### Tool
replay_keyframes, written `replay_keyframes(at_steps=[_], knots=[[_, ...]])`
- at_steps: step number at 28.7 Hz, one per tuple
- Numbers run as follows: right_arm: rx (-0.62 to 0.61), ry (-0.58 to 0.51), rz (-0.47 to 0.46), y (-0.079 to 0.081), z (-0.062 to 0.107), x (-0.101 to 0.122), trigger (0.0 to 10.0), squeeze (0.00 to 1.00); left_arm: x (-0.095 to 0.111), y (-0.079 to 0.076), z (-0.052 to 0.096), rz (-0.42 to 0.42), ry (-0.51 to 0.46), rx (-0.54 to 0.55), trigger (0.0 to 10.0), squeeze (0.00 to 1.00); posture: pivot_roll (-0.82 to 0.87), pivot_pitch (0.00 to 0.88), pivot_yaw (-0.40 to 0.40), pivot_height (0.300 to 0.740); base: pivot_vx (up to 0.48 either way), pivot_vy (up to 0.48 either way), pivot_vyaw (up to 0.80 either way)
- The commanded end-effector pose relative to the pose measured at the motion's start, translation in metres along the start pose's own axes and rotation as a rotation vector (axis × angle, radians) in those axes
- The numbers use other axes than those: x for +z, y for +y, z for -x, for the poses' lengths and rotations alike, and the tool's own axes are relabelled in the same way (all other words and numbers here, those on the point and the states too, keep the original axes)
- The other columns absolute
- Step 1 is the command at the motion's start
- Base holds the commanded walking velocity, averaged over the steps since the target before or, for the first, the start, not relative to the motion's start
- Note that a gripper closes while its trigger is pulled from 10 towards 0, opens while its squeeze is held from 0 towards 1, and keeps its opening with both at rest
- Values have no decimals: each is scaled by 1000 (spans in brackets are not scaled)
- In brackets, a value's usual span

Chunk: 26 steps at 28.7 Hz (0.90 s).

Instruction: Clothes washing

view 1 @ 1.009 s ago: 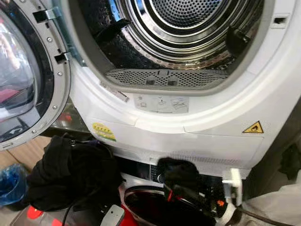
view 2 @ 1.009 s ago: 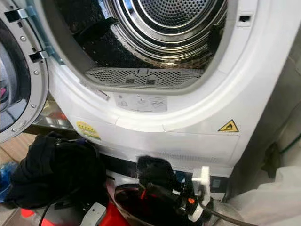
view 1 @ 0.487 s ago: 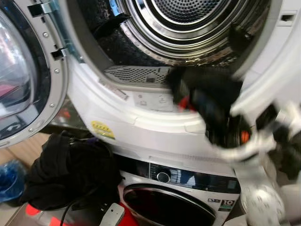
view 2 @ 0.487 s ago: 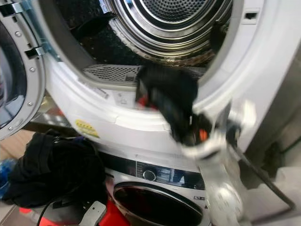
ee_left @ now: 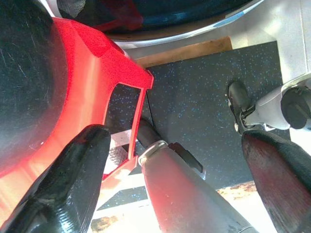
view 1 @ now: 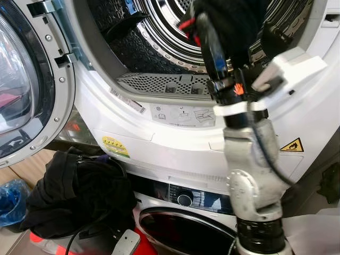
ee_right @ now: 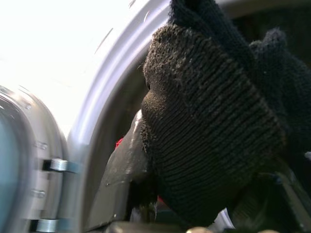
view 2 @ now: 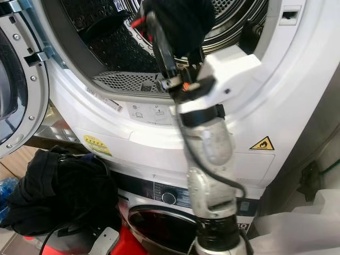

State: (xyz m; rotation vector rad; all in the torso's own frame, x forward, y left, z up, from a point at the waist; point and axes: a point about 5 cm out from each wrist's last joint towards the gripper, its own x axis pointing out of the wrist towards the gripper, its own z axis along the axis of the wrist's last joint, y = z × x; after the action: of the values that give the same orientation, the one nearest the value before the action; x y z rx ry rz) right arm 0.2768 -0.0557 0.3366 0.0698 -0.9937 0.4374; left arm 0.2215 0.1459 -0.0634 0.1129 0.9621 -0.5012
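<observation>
My right gripper (view 1: 212, 32) is raised to the mouth of the dryer drum (view 1: 154, 26) and is shut on a black knitted garment (view 1: 236, 18). That bunched garment (ee_right: 214, 131) hangs over one black finger (ee_right: 121, 165) in the right wrist view. A pile of black clothes (view 1: 79, 191) lies low on the left on a red basket (ee_left: 92, 82). My left gripper (ee_left: 175, 170) hangs low beside that basket, open, with nothing between its fingers.
The dryer's round door (view 1: 26, 90) stands open at the left. A grey lint filter (view 1: 164, 85) lines the drum's lower lip. Below sits a washer (view 1: 207, 204) with its dark door shut. A blue bag (view 1: 10, 196) lies at far left.
My right arm has swung up from in front of the washer door to the dryer opening, carrying the black garment. The camera has shifted slightly.
</observation>
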Motion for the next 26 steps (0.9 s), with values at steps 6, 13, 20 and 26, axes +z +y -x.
replay_keyframes(at_steps=[6,13,20,26], knots=[[-81,-148,200,16,-9,13,0,0,-4,13,5,-14,17,45,10000,0,-114,0,148,740,0,0,0],[-118,-178,207,23,-13,10,0,0,-6,12,5,-14,19,45,10000,0,-108,0,143,740,0,0,0],[-113,-166,156,33,-37,-8,0,0,-5,11,5,-18,16,41,10000,0,-92,0,126,740,0,0,0],[223,329,140,91,-104,-66,5647,0,-3,12,5,23,4,43,10000,0,-143,0,155,740,0,0,0]])
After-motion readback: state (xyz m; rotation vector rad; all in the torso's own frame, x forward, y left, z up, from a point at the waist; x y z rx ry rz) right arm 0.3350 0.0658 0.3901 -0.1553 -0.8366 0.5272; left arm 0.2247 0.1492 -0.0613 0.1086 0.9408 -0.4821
